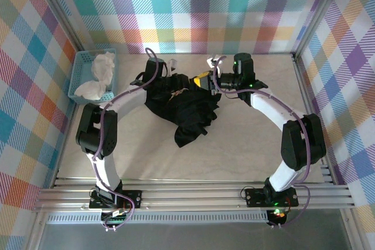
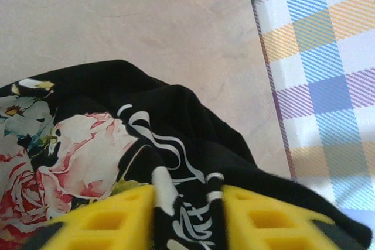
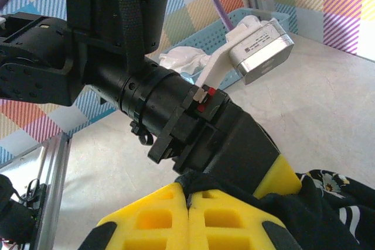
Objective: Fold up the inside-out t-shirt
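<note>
The black t-shirt (image 1: 188, 112) lies bunched up at the far middle of the table, and both grippers meet at its upper edge. In the left wrist view its rose print (image 2: 82, 156) and pale script lettering (image 2: 176, 156) face up. My left gripper (image 2: 187, 197) has a fold of printed cloth filling the gap between its yellow fingers (image 2: 111, 218). My right gripper (image 3: 188, 194) is shut, pinching a thin black edge of the t-shirt (image 3: 328, 215) at its tips. From above, the right gripper (image 1: 203, 80) sits just right of the left gripper (image 1: 171, 85).
A light-blue basket (image 1: 79, 68) holding white cloth (image 1: 99, 74) stands at the far left. The left arm's wrist (image 3: 146, 103) crosses close in front of the right wrist camera. Checked walls enclose the table (image 1: 246, 144), and bare surface lies near the arms' bases.
</note>
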Tool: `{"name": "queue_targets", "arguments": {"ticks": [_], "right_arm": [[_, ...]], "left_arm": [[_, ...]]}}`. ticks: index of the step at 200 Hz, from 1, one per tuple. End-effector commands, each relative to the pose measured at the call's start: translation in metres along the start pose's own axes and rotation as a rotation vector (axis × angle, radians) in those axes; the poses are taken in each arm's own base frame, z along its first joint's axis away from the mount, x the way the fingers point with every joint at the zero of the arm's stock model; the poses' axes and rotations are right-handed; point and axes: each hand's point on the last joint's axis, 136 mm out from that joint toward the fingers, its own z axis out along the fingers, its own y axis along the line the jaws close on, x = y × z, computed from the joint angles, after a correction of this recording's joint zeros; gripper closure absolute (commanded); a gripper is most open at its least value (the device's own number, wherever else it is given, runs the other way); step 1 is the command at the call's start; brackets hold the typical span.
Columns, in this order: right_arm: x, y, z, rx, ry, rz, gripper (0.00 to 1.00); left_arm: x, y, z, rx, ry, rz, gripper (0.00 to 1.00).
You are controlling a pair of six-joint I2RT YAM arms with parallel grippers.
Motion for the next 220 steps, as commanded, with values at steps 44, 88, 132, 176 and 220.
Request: {"name": "queue_targets", "arguments": {"ticks": [44, 88, 132, 176, 220], "right_arm": [[-0.147, 0.028, -0.088, 0.117, -0.394, -0.075, 1.00], [-0.142, 0.030, -0.100, 0.130, -0.425, -0.067, 1.00], [-0.072, -0.003, -0.066, 0.078, -0.243, 0.044, 1.00], [-0.039, 0.000, -0.053, -0.025, -0.129, 0.058, 1.00], [-0.029, 0.006, -0.054, -0.040, -0.098, 0.053, 1.00]], "left_arm": [[-0.031, 0.100, -0.052, -0.320, -0.210, -0.153, 1.00], [-0.010, 0.149, -0.111, -0.511, -0.396, -0.232, 1.00], [0.027, 0.150, -0.108, -0.480, -0.340, -0.168, 0.78], [0.037, 0.102, -0.111, -0.421, -0.326, 0.079, 0.44], [0.052, 0.041, -0.061, -0.322, -0.124, 0.395, 0.30]]}}
